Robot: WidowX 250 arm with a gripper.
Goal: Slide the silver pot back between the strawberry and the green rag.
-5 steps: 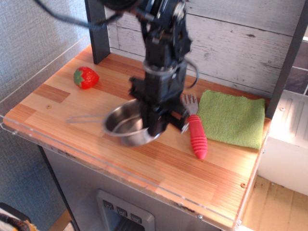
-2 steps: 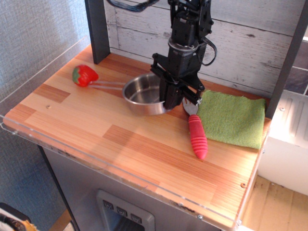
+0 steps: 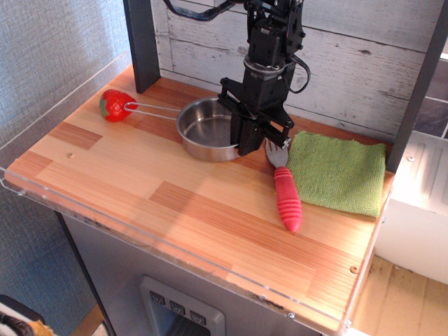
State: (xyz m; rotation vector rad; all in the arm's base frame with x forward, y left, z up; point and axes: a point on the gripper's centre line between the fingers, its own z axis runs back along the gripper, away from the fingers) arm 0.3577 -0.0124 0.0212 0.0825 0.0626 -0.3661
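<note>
Silver pot (image 3: 208,130) slid back-left, handle touching strawberry (image 3: 113,105); gripper (image 3: 250,142) pinching pot rim.

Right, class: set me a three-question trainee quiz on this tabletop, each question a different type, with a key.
1. True or false: the silver pot stands between the strawberry and the green rag.
2. Which lies just left of the rag? A) a red-handled fork B) a spoon C) a knife
3. Fill in: the tip of the pot's wire handle reaches the ____.

Key
1. True; the claw is down at the pot's right rim.
2. A
3. strawberry
</note>
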